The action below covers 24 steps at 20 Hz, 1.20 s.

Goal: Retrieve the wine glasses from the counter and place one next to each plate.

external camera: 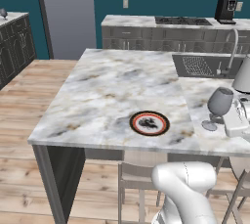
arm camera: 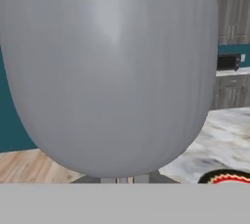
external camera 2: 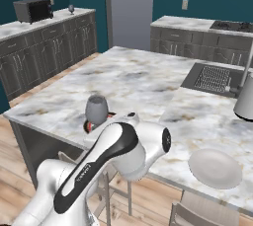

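A teal-walled kitchen is surrounding a marble island (external camera: 112, 91) with a sink (external camera: 200, 65) set into its far right part. Behind it a counter (external camera: 141, 21) with a cooktop (external camera: 181, 21) and a coffee machine (external camera: 225, 10) is running along the back wall. In the right base view a second counter (external camera 2: 29, 27) is lining the left wall, carrying a microwave (external camera 2: 32, 10) and, further along, a small far glass (external camera 2: 71, 8).

A red-rimmed plate (external camera: 149, 123) with a dark centre is lying near the island's front edge. An off-white plate (external camera 2: 215, 168) is sitting further right along the same edge, well apart from the first.

The gripper (external camera: 229, 115) is reaching over the island from the right side of the left base view, and a held glass (external camera: 219, 102) is standing at its tip, bowl up and upright, to the right of the red-rimmed plate. Its foot is showing close to the marble; whether it is touching the surface cannot be told. In the right base view the same glass is rising at the arm's tip, with the red rim peeking out beside it. In the hand view the grey bowl is looming right in front of the camera, with the plate's rim at the lower right. The fingers themselves are hidden, so whether the claw is clenched on the stem or released cannot be told.
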Available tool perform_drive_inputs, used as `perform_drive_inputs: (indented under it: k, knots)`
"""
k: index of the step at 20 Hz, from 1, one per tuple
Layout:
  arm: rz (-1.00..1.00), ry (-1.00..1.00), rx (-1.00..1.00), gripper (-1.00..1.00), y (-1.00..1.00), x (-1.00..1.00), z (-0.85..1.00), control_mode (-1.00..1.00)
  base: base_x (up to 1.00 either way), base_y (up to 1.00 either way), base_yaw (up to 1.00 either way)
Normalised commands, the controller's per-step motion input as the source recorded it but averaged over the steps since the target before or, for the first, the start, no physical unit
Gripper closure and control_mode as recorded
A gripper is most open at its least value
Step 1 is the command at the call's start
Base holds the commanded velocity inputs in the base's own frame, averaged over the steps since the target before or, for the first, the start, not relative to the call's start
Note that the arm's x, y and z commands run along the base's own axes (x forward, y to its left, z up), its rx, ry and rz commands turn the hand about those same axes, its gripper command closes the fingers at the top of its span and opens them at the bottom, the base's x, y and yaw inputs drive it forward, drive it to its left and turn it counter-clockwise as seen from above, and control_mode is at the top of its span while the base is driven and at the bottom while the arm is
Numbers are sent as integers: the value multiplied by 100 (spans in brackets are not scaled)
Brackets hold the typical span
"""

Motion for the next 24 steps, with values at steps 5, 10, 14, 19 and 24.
perform_drive_inputs:
  k: [5,10,14,19,24]
  knots:
    - [0,7,0,100,-8,40,-19,-100,0,0,0]
    - [0,5,-1,100,0,37,-32,-100,0,0,0]
    - [0,0,-3,100,0,35,-27,-100,0,0,0]
    - [1,0,0,100,-10,42,-19,-100,0,0,0]
    - [2,0,0,100,-29,29,-22,-100,0,0,0]
